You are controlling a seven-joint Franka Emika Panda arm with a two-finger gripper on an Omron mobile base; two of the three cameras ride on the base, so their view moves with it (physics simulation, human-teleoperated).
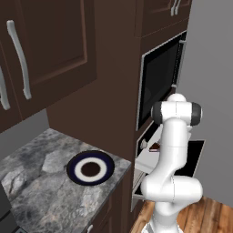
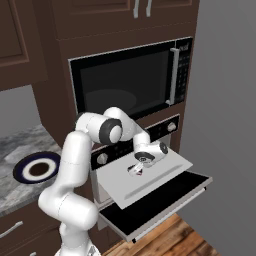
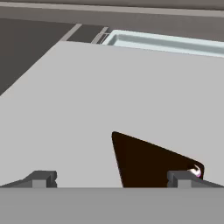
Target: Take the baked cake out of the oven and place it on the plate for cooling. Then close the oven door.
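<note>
The oven (image 2: 150, 150) stands with its oven door (image 2: 160, 202) dropped open and a pale tray (image 2: 150, 180) drawn out; over the tray's middle the gripper (image 3: 111, 177) hangs with jaws spread wide, the baked cake (image 3: 148, 162) lying beneath, off to the right, partly under the right fingertip, wedge tip pointing away.

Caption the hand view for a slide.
Open gripper poised over the dark wedge of baked cake on the pale grey tray, the right finger over the cake, the left one clear of it.
</note>
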